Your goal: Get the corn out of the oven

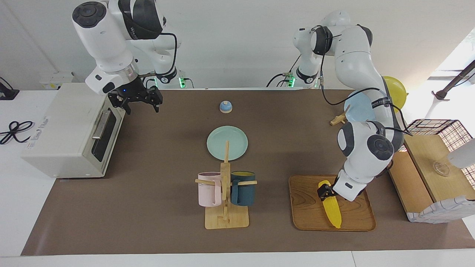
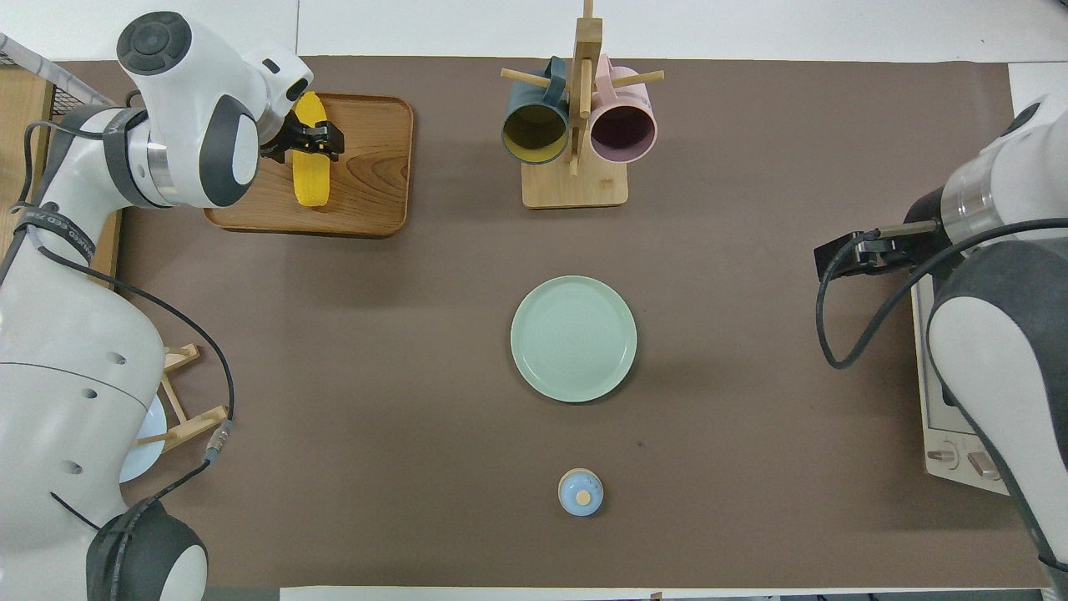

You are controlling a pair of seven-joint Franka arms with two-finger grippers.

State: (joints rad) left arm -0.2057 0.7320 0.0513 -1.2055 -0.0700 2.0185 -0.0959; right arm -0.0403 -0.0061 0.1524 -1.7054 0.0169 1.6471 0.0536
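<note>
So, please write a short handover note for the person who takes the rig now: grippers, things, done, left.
Left gripper: at the corn, fingers open around its middle.
Right gripper: open, empty, in the air by the oven's door, waiting.
Corn: lying on the wooden tray at the left arm's end.
Oven: door closed.
Done: corn is out of the oven.
Left: lift the left gripper clear.

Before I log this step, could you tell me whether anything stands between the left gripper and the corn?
Nothing visible does. The left gripper is right at the corn, its fingers at the cob's middle. The corn lies flat on the wooden tray, out of the oven.
</note>
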